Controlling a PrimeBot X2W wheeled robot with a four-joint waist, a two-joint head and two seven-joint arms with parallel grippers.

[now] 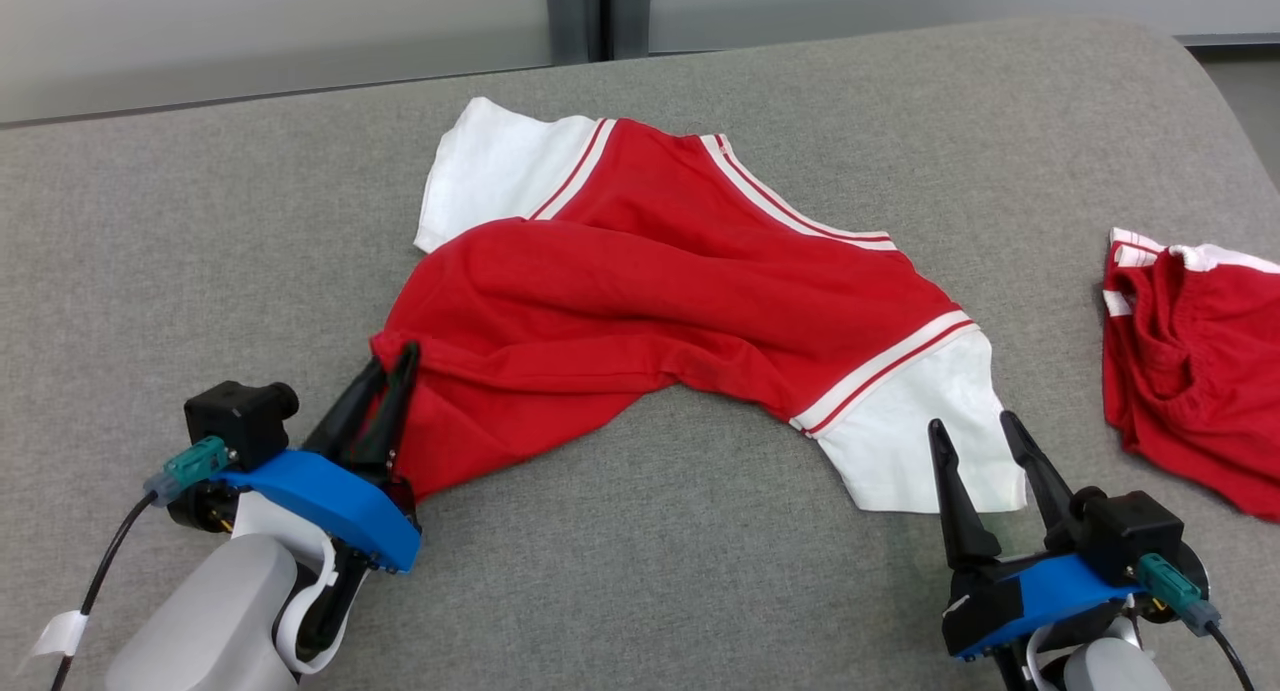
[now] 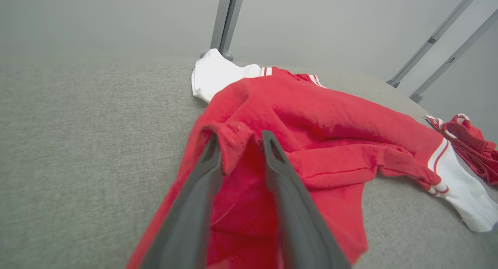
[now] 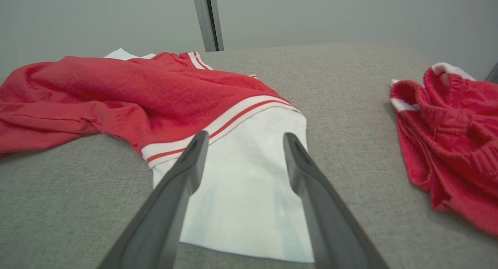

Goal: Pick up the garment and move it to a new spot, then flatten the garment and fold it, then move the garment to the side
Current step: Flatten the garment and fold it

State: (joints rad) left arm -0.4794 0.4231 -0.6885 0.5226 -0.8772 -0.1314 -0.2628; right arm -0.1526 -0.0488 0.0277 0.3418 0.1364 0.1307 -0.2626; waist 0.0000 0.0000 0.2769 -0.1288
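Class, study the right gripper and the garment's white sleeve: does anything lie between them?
Nothing visible does. The open right gripper hangs at the white sleeve of the garment, which shows bare between its fingers in the right wrist view.

Bare lab-like test bay: grey cloth-covered table (image 1: 200,271), plain wall panels (image 1: 250,31), metal post (image 1: 585,16).

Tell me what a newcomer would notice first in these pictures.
A red-and-white shirt sprawls rumpled across the middle of the grey padded surface. The left gripper straddles a bunched fold at its near-left corner, while the right gripper stands open at the near white sleeve. A second red garment lies crumpled at the far right.
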